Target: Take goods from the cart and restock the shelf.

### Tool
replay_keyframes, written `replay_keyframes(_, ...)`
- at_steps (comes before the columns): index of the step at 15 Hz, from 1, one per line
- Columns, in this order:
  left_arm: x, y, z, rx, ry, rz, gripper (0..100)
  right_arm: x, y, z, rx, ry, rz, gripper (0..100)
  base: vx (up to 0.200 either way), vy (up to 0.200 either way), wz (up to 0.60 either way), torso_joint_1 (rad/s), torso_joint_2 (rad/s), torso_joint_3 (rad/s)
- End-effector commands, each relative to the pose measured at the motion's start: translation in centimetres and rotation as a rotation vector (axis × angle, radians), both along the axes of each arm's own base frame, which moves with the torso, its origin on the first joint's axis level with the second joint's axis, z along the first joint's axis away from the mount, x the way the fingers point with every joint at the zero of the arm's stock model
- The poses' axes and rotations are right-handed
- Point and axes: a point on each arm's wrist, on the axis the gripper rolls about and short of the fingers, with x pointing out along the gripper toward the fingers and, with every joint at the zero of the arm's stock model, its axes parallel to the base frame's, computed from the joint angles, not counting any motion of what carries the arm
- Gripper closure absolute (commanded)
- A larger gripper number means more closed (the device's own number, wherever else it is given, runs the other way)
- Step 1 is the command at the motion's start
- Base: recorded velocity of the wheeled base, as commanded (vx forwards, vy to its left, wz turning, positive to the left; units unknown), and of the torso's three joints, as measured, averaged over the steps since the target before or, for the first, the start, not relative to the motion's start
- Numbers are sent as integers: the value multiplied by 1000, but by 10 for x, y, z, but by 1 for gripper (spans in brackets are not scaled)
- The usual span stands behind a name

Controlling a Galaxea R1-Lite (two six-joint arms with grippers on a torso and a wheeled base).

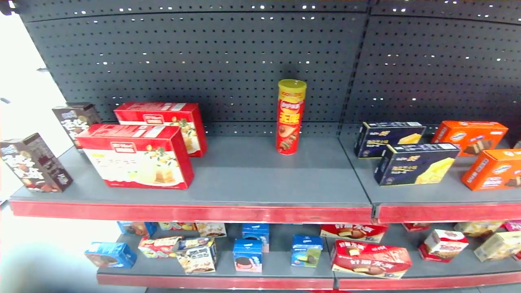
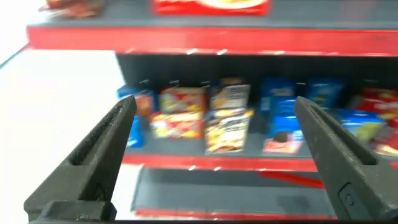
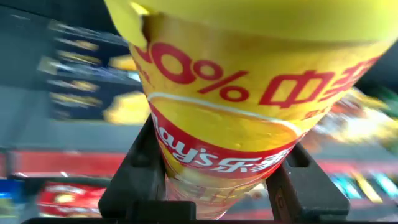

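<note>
While gripping yellow can [image 3: 236, 112] across its long axis with right claw [image 3: 221, 183], probably best aimed for bare shelf [image 1: 321, 171] at 3 o'clock of red can [image 1: 290, 117]; left claw [image 2: 216, 106] wide, empty.

Upper shelf [image 1: 252, 179]: upright red chip can [image 1: 290, 118], red boxes [image 1: 136, 158], brown boxes [image 1: 34, 162], navy boxes [image 1: 419, 162], orange boxes [image 1: 488, 169].
Lower shelf [image 1: 281, 266]: small snack boxes [image 1: 247, 254].

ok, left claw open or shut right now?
Open. The left claw has its fingers spread wide, nothing between them; shelf boxes show through the gap.
</note>
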Motion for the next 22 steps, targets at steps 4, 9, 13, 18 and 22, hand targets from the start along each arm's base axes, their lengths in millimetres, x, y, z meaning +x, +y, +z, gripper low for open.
replay_keyframes(4, 0, 0, 0, 1, 1, -1, 0, 0, 0, 0, -11, 1, -1, 100, 0, 0, 0, 0, 0, 0)
replay_keyframes(9, 0, 0, 0, 0, 1, 0, 0, -2, 0, 0, -32, 0, -9, 100, 0, 0, 0, 0, 0, 0)
replay_keyframes(13, 0, 0, 0, 1, 1, 2, 0, -2, -1, 0, -31, 2, -21, 100, 0, 0, 0, 0, 0, 0)
replay_keyframes(18, 0, 0, 0, 0, 1, 0, 0, -3, -1, -1, -34, 2, -22, 100, 0, 0, -360, 0, 0, 2)
replay_keyframes(22, 0, 0, 0, 0, 1, -1, 0, -6, -1, -1, -36, -6, -22, 100, 0, 0, 0, 0, 0, 0)
